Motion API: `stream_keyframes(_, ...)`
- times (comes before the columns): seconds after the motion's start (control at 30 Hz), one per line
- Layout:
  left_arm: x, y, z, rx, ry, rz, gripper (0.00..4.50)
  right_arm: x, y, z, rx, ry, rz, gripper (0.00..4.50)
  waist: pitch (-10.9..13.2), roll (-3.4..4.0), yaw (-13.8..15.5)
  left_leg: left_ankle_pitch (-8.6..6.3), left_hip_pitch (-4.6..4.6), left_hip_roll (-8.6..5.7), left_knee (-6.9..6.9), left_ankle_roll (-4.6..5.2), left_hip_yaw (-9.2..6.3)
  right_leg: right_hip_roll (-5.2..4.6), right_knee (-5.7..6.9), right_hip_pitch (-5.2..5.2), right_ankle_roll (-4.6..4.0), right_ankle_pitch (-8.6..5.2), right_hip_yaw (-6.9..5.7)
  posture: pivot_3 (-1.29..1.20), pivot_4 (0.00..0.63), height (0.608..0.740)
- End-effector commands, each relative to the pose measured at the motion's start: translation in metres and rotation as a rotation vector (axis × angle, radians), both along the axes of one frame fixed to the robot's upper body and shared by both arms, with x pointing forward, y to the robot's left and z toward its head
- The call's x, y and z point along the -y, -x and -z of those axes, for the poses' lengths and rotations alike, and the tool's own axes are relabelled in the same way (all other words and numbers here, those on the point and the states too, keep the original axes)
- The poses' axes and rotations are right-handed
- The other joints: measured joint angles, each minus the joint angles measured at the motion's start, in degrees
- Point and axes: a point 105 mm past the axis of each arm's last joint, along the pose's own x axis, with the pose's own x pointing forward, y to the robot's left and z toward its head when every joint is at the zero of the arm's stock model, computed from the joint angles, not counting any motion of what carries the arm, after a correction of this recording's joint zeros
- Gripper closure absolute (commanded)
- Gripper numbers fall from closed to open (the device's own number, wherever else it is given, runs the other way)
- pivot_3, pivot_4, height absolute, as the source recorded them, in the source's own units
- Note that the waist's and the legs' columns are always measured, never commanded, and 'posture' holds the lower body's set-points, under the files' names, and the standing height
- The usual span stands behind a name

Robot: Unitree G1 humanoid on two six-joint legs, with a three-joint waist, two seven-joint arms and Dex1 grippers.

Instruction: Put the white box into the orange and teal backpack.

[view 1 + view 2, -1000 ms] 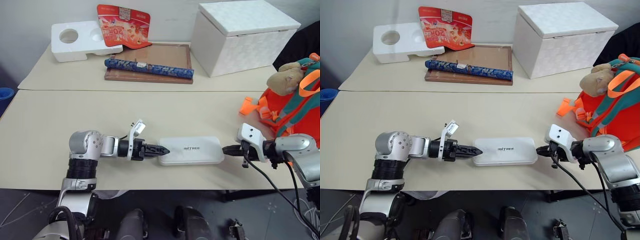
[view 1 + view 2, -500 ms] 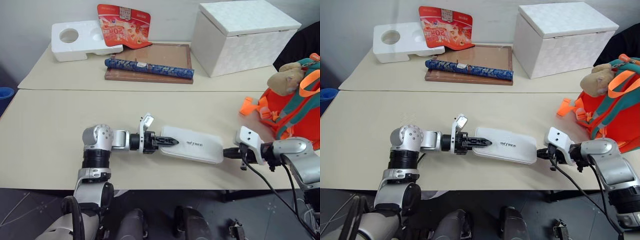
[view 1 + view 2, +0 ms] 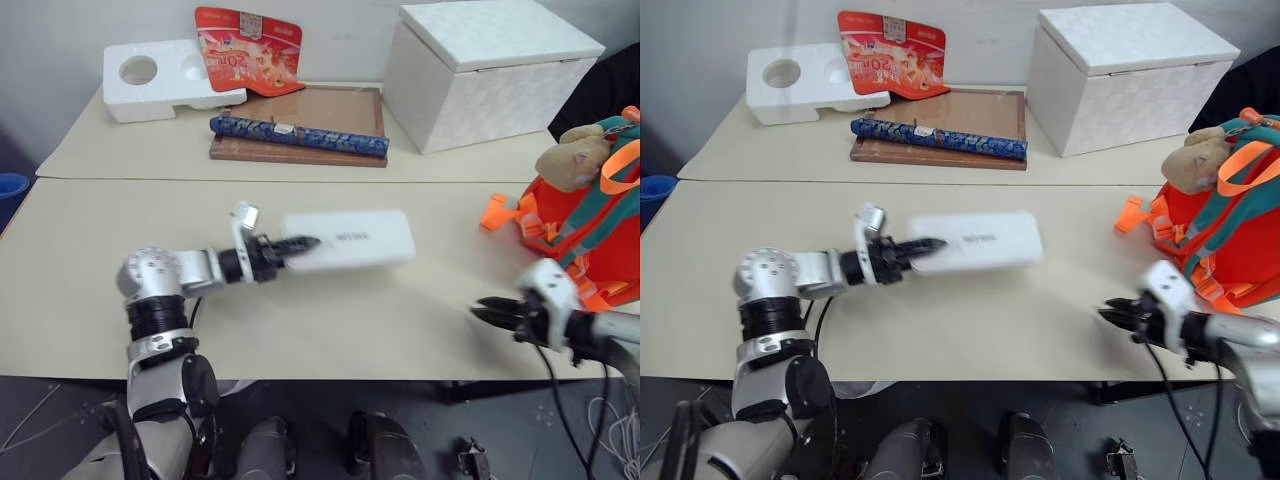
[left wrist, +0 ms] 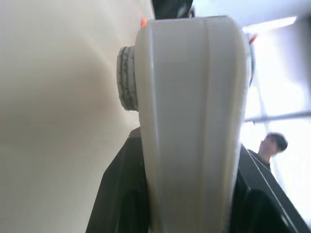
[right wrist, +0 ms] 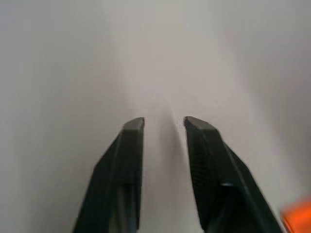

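Between the left gripper (image 3: 292, 243) fingers sits one end of the white box (image 3: 350, 239) — clamped, clear of the table (image 3: 90, 230), ready for carrying. Right gripper (image 3: 485, 309) fingers stand parted, empty — beside the orange and teal backpack (image 3: 590, 225).

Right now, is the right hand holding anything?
No: in the right wrist view the right hand has its fingers parted over bare table, nothing between them.

Smooth, slightly glossy white plastic box (image 3: 348, 240), matt beige table top (image 3: 300, 330), orange and teal woven cloth backpack (image 3: 590, 235) with fuzzy tan plush toy (image 3: 570, 160), textured white cube box (image 3: 490, 70), grainy white foam block (image 3: 160, 80), wooden tray (image 3: 320, 120), glossy red paper packet (image 3: 245, 45)
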Motion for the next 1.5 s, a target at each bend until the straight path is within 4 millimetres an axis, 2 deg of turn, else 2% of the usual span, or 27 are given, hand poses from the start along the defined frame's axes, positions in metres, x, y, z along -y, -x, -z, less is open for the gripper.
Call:
stream_keyframes(0.03,-0.017,0.002,-0.043,0.16,0.069,-0.046,3.18,0.042,0.011,-0.054,0.155,-0.062,0.216,1.84,0.0,0.0,0.01,-0.01,0.02,0.0,0.0,0.0,0.0,0.0,-0.02,0.03,0.0,0.0,0.0,0.0,0.15,0.74)
stream_keyframes(0.13,-0.024,0.007,-0.061,0.228,0.076,-0.054,3.18,0.062,0.007,-0.085,0.266,-0.142,0.373,0.79,0.02,-0.03,-0.1,-0.11,0.03,-0.02,0.0,-0.1,-0.02,-0.06,-0.01,0.04,0.01,0.01,0.02,0.0,0.15,0.74)
stream_keyframes(0.2,-0.021,0.012,-0.068,0.266,0.057,-0.024,3.18,0.064,-0.003,-0.098,0.314,-0.177,0.429,0.14,0.02,-0.03,-0.48,-0.21,0.06,-0.01,-0.02,-0.28,-0.01,-0.05,0.02,0.01,0.0,0.01,0.07,0.0,0.15,0.74)
stream_keyframes(0.23,-0.02,0.014,-0.071,0.28,0.06,-0.012,3.18,0.062,-0.008,-0.1,0.322,-0.186,0.441,0.02,0.01,-0.03,-0.57,-0.23,0.06,0.02,-0.03,-0.32,-0.01,-0.03,0.02,0.0,0.0,0.01,0.07,0.0,0.15,0.74)
stream_keyframes(0.3,-0.018,0.018,-0.077,0.306,0.075,0.009,3.18,0.058,-0.015,-0.101,0.321,-0.201,0.458,0.02,0.01,-0.03,-0.66,-0.19,0.07,0.02,-0.11,-0.34,0.0,0.0,0.04,-0.03,-0.06,-0.03,0.05,0.0,0.15,0.74)
stream_keyframes(0.4,-0.015,0.024,-0.087,0.361,0.068,0.039,3.18,0.052,-0.044,-0.107,0.352,-0.284,0.507,0.02,0.02,-0.04,-1.18,-0.04,0.04,0.08,-0.13,-0.18,0.02,0.11,0.03,-0.05,-0.09,-0.04,0.04,0.0,0.15,0.74)
stream_keyframes(0.6,-0.009,0.024,-0.087,0.388,0.014,0.042,3.18,0.04,-0.081,-0.111,0.395,-0.409,0.522,0.02,0.02,-0.03,-1.53,0.05,0.04,-0.01,-0.16,-0.15,0.09,0.18,0.07,-0.08,-0.08,-0.05,0.07,0.0,0.15,0.74)
stream_keyframes(0.7,-0.01,0.023,-0.086,0.404,-0.005,0.013,3.18,0.031,-0.091,-0.105,0.403,-0.414,0.485,0.61,0.02,-0.03,-1.56,0.06,0.02,0.0,-0.18,-0.15,0.12,0.24,0.14,-0.08,-0.08,-0.04,0.08,0.0,0.15,0.74)
stream_keyframes(0.8,-0.013,0.019,-0.086,0.423,-0.03,-0.037,3.18,0.022,-0.094,-0.101,0.403,-0.395,0.412,1.64,0.02,-0.03,-1.58,0.08,0.03,-0.04,-0.17,-0.12,0.16,0.26,0.15,-0.07,-0.05,-0.03,0.1,0.0,0.15,0.74)
stream_keyframes(0.93,-0.02,0.019,-0.089,0.463,-0.044,-0.086,3.18,0.011,-0.096,-0.11,0.416,-0.408,0.312,3.05,0.02,-0.03,-1.65,0.08,0.04,-0.03,-0.17,-0.11,0.16,0.27,0.14,-0.07,-0.04,-0.03,0.11,0.0,0.15,0.74)
stream_keyframes(1.0,-0.025,0.016,-0.091,0.479,-0.058,-0.119,3.18,-0.002,-0.096,-0.117,0.42,-0.417,0.225,3.7,0.02,-0.03,-1.81,0.08,0.04,-0.01,-0.17,-0.12,0.16,0.26,0.13,-0.07,-0.04,-0.03,0.12,0.0,0.15,0.74)
stream_keyframes(1.07,-0.031,0.012,-0.096,0.514,-0.079,-0.153,3.18,-0.024,-0.091,-0.125,0.402,-0.422,0.079,4.33,0.02,-0.03,-2.03,0.08,0.04,0.01,-0.18,-0.12,0.17,0.26,0.13,-0.08,-0.04,-0.03,0.12,0.0,0.15,0.74)
stream_keyframes(1.1,-0.034,0.011,-0.099,0.531,-0.089,-0.164,3.18,-0.035,-0.088,-0.127,0.381,-0.424,0.009,4.46,0.02,-0.02,-2.19,0.08,0.04,0.04,-0.18,-0.13,0.17,0.25,0.13,-0.09,-0.04,-0.03,0.12,0.0,0.15,0.74)
stream_keyframes(1.23,-0.046,0.001,-0.115,0.636,-0.114,-0.225,3.18,-0.079,-0.068,-0.134,0.293,-0.374,-0.244,4.46,0.03,-0.02,-2.68,0.08,0.04,0.07,-0.33,-0.15,0.16,0.25,0.13,-0.09,-0.05,-0.03,0.09,0.0,0.15,0.74)
stream_keyframes(1.33,-0.05,-0.01,-0.127,0.689,-0.103,-0.248,3.18,-0.108,-0.044,-0.144,0.234,-0.387,-0.43,4.46,0.03,-0.02,-2.71,0.08,0.01,0.07,-0.36,-0.16,0.17,0.26,0.07,-0.13,-0.05,-0.03,0.02,0.0,0.15,0.74)
stream_keyframes(1.43,-0.04,-0.013,-0.137,0.759,-0.115,-0.195,3.18,-0.128,-0.008,-0.146,0.139,-0.376,-0.633,4.46,0.03,-0.02,-2.62,0.09,-0.06,0.04,-0.42,-0.14,0.17,0.25,0.05,-0.21,-0.05,-0.03,-0.03,0.0,0.15,0.74)
stream_keyframes(1.5,-0.033,-0.015,-0.139,0.798,-0.134,-0.156,3.18,-0.134,0.008,-0.144,0.083,-0.369,-0.711,4.46,0.03,-0.03,-2.53,0.08,-0.1,0.03,-0.5,-0.13,0.16,0.25,-0.07,-0.22,-0.05,-0.03,-0.08,0.0,0.15,0.74)
